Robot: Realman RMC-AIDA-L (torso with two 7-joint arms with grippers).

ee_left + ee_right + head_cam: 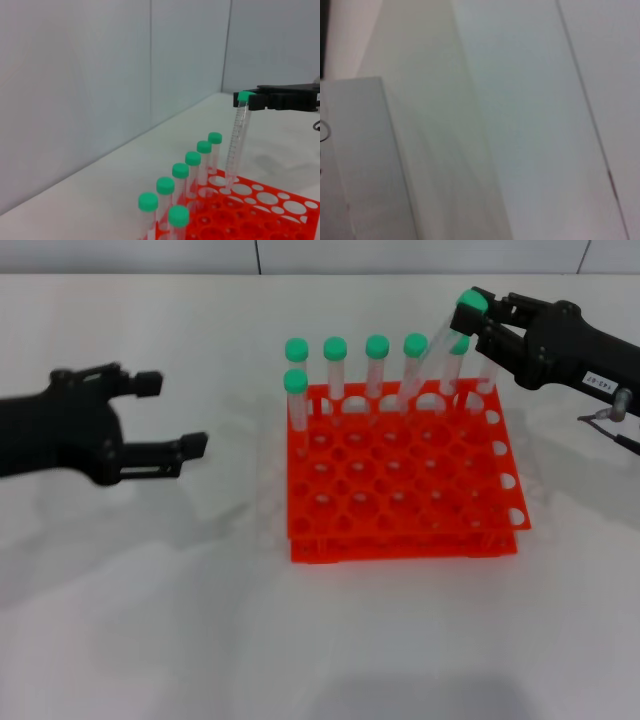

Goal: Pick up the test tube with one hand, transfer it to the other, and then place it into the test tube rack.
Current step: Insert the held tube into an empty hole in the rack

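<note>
The orange-red test tube rack point(400, 530) sits mid-table, also seen in the left wrist view point(260, 210). My right gripper point(478, 312), black with a white label, is over the rack's back right corner, shut on the green cap of the test tube point(430, 355). The clear tube hangs tilted, its lower end down at a hole in the back row. The left wrist view shows the same tube point(237, 140) under the right gripper point(250, 100). My left gripper point(172, 415) hovers open and holds nothing, well left of the rack.
Several more green-capped tubes point(377, 365) stand upright along the rack's back row, and one point(295, 400) stands in the second row at the left. A thin cable point(610, 425) runs under the right arm. The right wrist view shows pale wall and a grey panel at the left.
</note>
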